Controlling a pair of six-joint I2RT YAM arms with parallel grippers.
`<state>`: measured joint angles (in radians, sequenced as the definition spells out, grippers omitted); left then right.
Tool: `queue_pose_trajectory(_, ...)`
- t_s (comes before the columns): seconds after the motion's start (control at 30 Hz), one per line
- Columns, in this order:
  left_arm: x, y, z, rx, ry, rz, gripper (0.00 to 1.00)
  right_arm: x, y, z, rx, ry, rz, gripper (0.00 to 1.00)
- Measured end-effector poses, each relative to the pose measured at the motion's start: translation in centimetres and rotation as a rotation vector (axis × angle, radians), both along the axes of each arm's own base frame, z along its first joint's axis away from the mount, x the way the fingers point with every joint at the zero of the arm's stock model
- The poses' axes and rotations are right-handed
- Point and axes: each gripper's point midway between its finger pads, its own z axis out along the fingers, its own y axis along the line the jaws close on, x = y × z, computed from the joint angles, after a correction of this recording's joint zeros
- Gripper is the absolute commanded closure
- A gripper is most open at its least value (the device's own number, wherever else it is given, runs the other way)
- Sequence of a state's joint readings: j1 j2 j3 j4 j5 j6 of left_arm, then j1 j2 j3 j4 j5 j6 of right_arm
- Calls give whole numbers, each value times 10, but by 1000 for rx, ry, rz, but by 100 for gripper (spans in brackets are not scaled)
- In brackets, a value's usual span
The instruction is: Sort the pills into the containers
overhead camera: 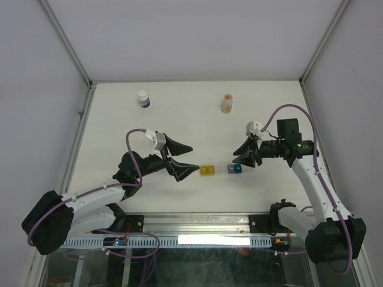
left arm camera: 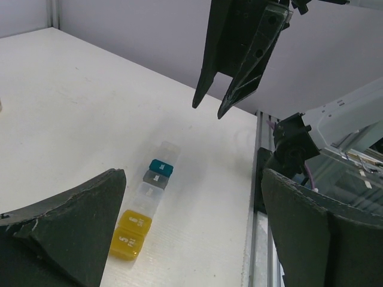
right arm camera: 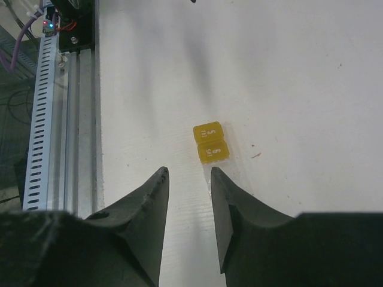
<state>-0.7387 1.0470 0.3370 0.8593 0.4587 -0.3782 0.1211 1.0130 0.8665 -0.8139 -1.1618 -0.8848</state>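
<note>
The containers lie in a short row near the table's front edge: a yellow pair [overhead camera: 207, 170] and a teal one [overhead camera: 237, 170] joined to a grey and clear section. In the left wrist view the yellow [left arm camera: 131, 235] and teal [left arm camera: 161, 167] lids are down. My left gripper [overhead camera: 192, 158] stands wide open just left of the yellow pair, with nothing between its fingers [left arm camera: 72, 221]. My right gripper [overhead camera: 235, 156] hovers over the teal end, its jaws partly open and empty. The right wrist view shows the yellow pair [right arm camera: 210, 142] just beyond its fingertips [right arm camera: 163, 173]. No pills show in any view.
A white bottle with a dark band [overhead camera: 143, 98] and a small amber vial [overhead camera: 226, 103] stand at the back of the table. A metal rail [overhead camera: 197, 221] runs along the front edge, close to the containers. Grey walls close in the sides.
</note>
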Motion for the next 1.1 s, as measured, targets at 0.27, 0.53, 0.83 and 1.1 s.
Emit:
queue_pose_trajectory(0.27,-6,3,0,-22,-56,-13,1,-5,2,-3,13,-65,56,59)
queue_pose_trajectory(0.53,-2,1,-15,17,-92,-3,1,-11,1,-13,9,-107,103,53)
queue_pose_trajectory(0.83,-2,3,-31,67,-82,-1,1,-9,-2,-15,0,-149,111,46)
queue_pose_trajectory(1.1,-7,2,-25,43,-93,-23,1,-11,-5,-16,-2,-179,105,34)
